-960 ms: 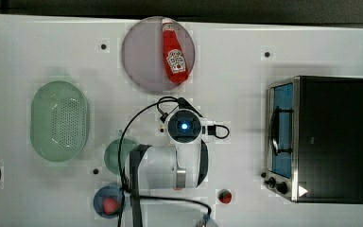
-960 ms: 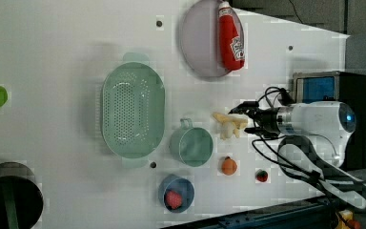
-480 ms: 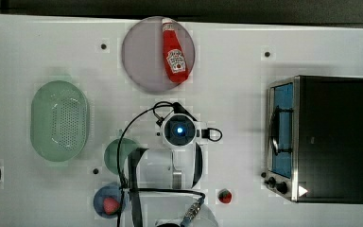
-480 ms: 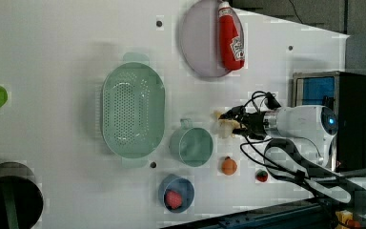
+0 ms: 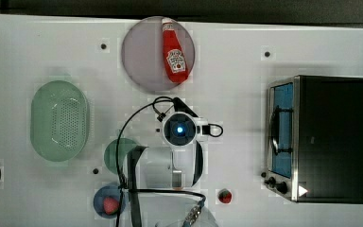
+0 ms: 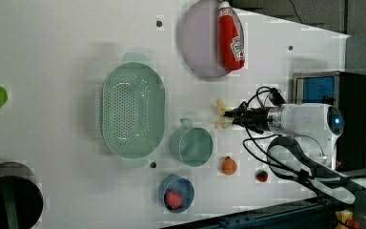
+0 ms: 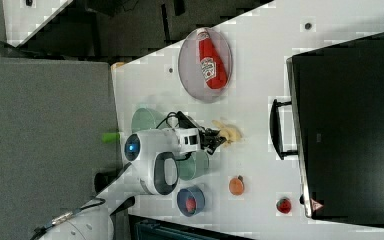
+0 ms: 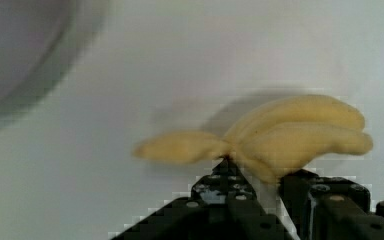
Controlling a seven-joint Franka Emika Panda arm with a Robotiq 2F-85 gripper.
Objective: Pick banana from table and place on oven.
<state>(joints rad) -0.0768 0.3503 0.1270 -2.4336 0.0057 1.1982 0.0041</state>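
We see the gripper (image 6: 228, 114) down at the table (image 5: 246, 42), its dark fingers (image 8: 215, 192) drawn in against the banana (image 8: 280, 135); a second earlier they stand spread wide above it, in the left view. In the wrist view the 2 finger bodies flank the narrow waist of the pale fruit and touch it there, so we read the gripper as clasping the banana, though a firm hold is not yet proven. The banana lies on the table, just beside the handle of the small green cup (image 6: 191, 146) in the left view and below the grey plate (image 6: 201, 40) bearing the ketchup bottle (image 6: 231, 36). In the right view the fruit (image 7: 228, 133) sits at the fingertips, well apart from the oven (image 7: 350, 120). The arm's white wrist (image 5: 179, 130) covers the fruit in the top view. We judge the grasp step nearly complete; lifting and carrying to the oven's black top remain. The orange fruit (image 6: 228, 166) and green colander (image 6: 132, 116) stay clear of the work.
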